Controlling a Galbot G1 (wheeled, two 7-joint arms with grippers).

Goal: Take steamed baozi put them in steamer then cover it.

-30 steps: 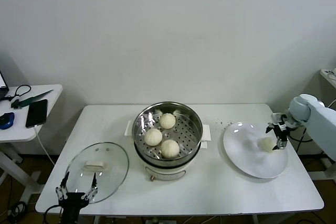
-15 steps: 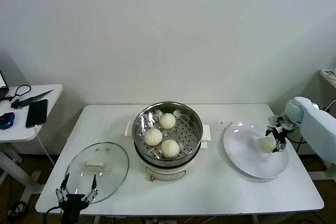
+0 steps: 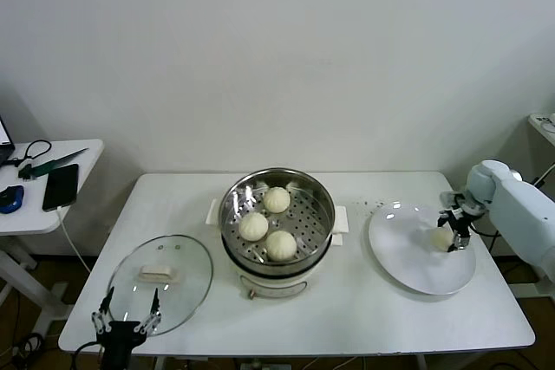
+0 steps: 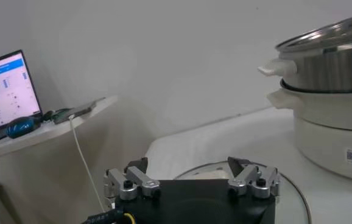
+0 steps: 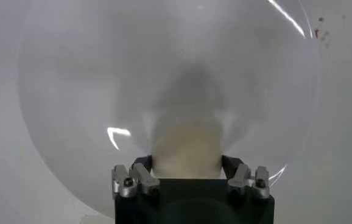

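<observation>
The steamer (image 3: pixel 323 205) stands mid-table with three steamed baozi (image 3: pixel 277 199) on its perforated insert. The fourth baozi (image 3: pixel 442 236) is on the white plate (image 3: pixel 408 266) at the right. My right gripper (image 3: pixel 454 233) is down at it, and in the right wrist view (image 5: pixel 186 162) the fingers are at both sides of this baozi (image 5: pixel 187 143) over the plate (image 5: pixel 72 91). The cover (image 3: pixel 160 273), clear glass with a white handle, lies flat on the table at the front left. My left gripper (image 3: pixel 127 309) is parked open at the front edge by the cover, also in its wrist view (image 4: pixel 188 165).
A side table (image 3: pixel 35 205) at the far left holds a phone, a mouse and cables. The steamer's wall (image 4: pixel 328 67) rises some way to the right of the left gripper. The table's right edge lies just past the plate.
My right arm has come slightly down and its elbow has shifted, while the gripper stays at the baozi on the plate. The left arm has not moved.
</observation>
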